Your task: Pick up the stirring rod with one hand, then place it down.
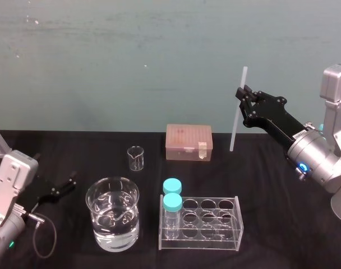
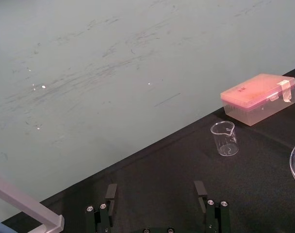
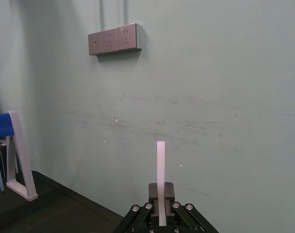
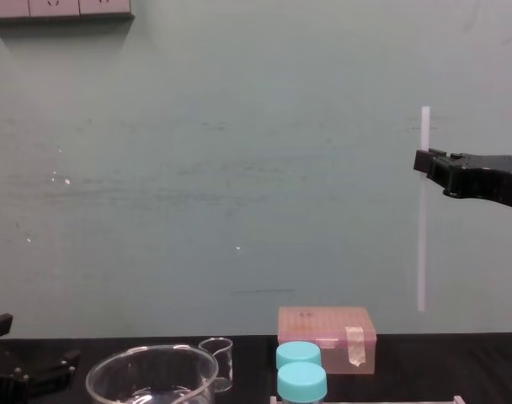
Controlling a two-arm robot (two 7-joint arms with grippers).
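Note:
The stirring rod point(image 1: 238, 112) is a thin white translucent stick, held upright in the air above the back right of the table, its lower end clear of the black cloth. My right gripper point(image 1: 242, 95) is shut on it above its middle. In the right wrist view the rod point(image 3: 160, 165) sticks up from between the closed jaws of that gripper point(image 3: 161, 196). From the chest, the rod point(image 4: 424, 236) hangs well above the table, pinched by the right gripper point(image 4: 424, 160). My left gripper point(image 1: 67, 185) rests open and empty at the left of the table, and its fingers point(image 2: 201, 189) stand wide apart.
A large glass beaker of water point(image 1: 112, 221) stands front left, a small empty beaker point(image 1: 136, 158) behind it. A pink lidded box point(image 1: 188, 142) sits at the back centre. A clear tube rack point(image 1: 215, 227) holds two blue-capped jars point(image 1: 172, 193).

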